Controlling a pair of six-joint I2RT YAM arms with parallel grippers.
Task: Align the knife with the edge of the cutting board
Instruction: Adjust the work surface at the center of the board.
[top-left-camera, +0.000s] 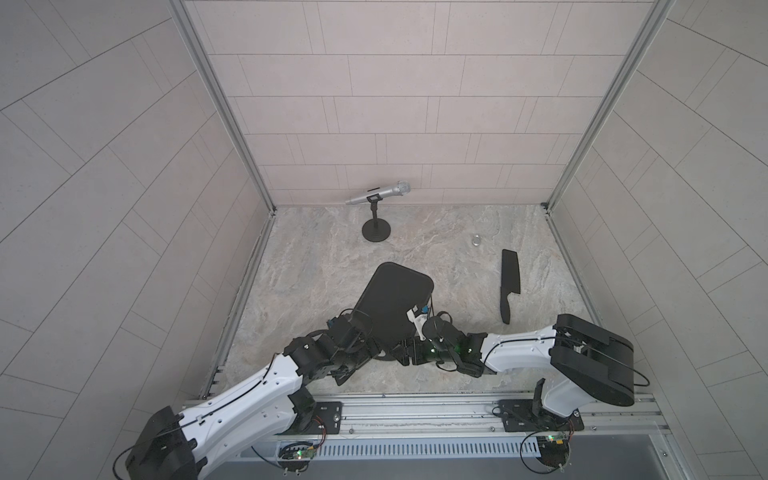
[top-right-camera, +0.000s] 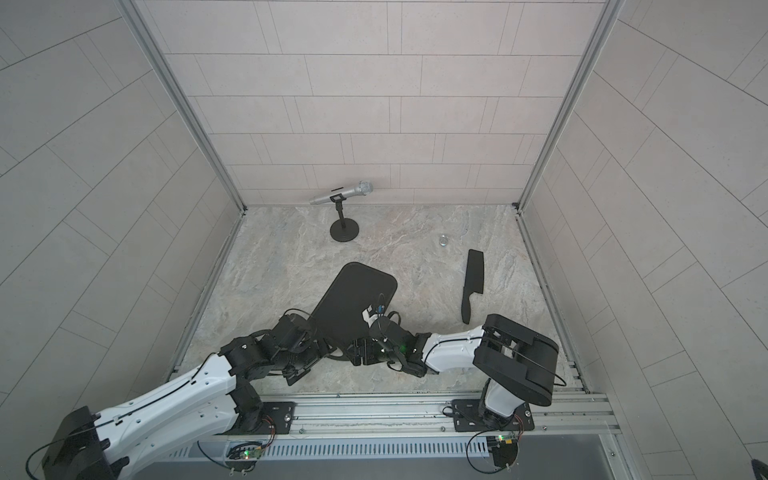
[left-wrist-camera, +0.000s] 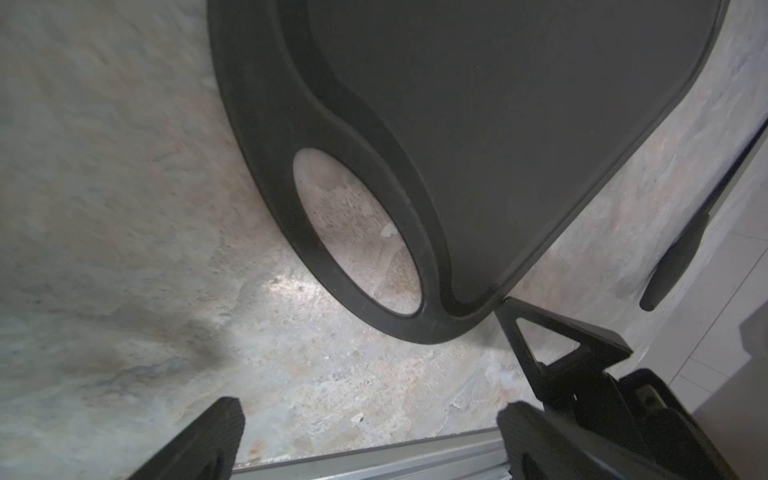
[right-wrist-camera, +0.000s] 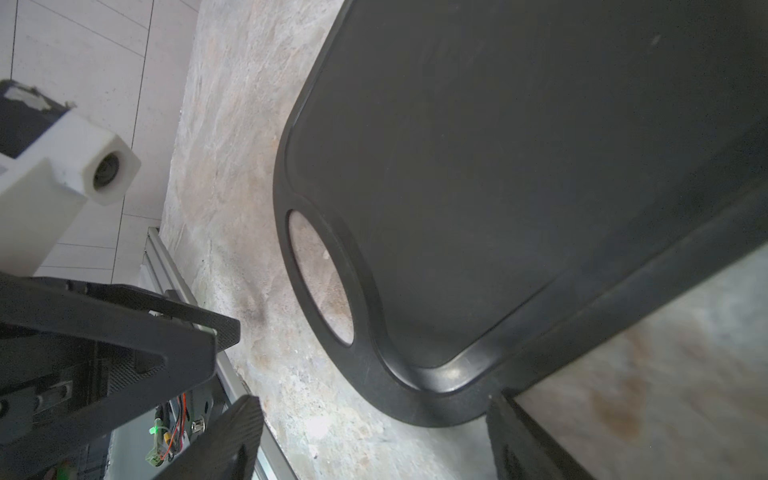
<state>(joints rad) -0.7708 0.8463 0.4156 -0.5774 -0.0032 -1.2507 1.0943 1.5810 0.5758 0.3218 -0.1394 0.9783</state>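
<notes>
The cutting board (top-left-camera: 392, 303) (top-right-camera: 353, 303) lies tilted mid-table, its oval handle hole (left-wrist-camera: 357, 232) (right-wrist-camera: 320, 278) at the near end. To the right the knife (top-left-camera: 509, 284) (top-right-camera: 471, 282) lies apart from the board, blade far and handle near; its handle (left-wrist-camera: 681, 253) shows in the left wrist view. My left gripper (left-wrist-camera: 370, 419) (top-left-camera: 370, 353) is open just short of the board's near end, with only table between its fingers. My right gripper (right-wrist-camera: 374, 432) (top-left-camera: 405, 351) is open at the board's near corner, and one finger (right-wrist-camera: 519, 436) sits beside that corner.
A silver microphone (top-left-camera: 378, 193) rests on a stand with a round black base (top-left-camera: 376, 230) at the back. A small shiny round object (top-left-camera: 476, 240) lies beyond the knife's tip. An aluminium rail (top-left-camera: 415, 407) runs along the near edge; tiled walls close in three sides.
</notes>
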